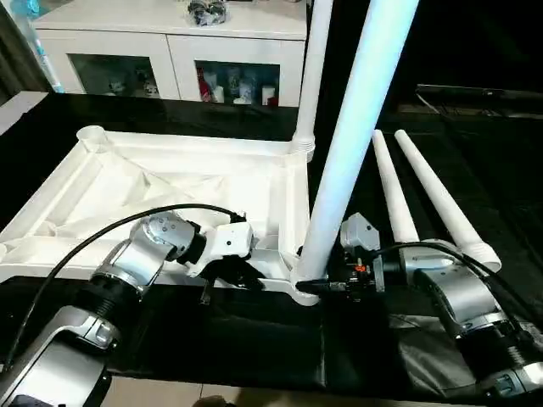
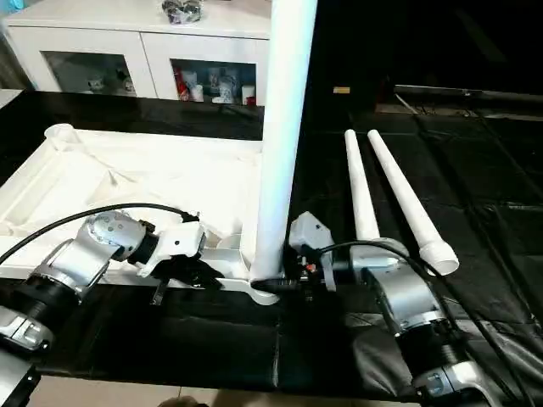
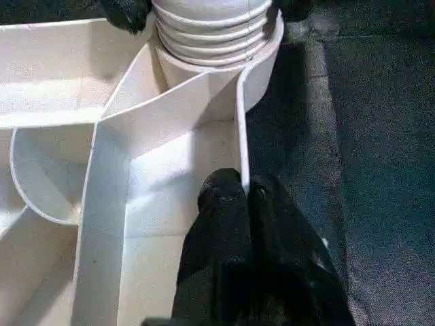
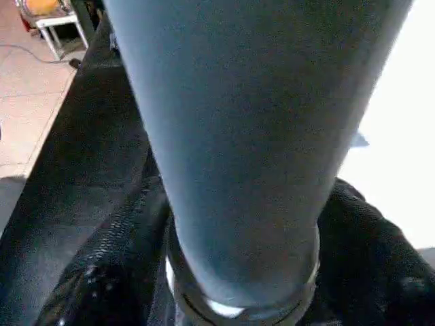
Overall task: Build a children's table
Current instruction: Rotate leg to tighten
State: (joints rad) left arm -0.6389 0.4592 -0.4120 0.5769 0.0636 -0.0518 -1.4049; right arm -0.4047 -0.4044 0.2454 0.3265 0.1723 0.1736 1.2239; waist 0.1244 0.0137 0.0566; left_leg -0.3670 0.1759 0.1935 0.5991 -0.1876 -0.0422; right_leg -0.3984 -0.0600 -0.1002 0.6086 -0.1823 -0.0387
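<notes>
Near right corner socket of upturned table top: leg seated, long axis near vertical. Right gripper clasped around leg base, nearer arm. Left gripper closed, pinning near edge wall beside socket. Two spare legs lying on black mat, right side.

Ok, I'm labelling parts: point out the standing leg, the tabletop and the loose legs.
standing leg (image 1: pixel 339 178): left eye view, mid-shaft.
tabletop (image 1: pixel 153 182): left eye view, ribbed underside.
loose legs (image 1: pixel 394 191): left eye view, left one's shaft.
</notes>
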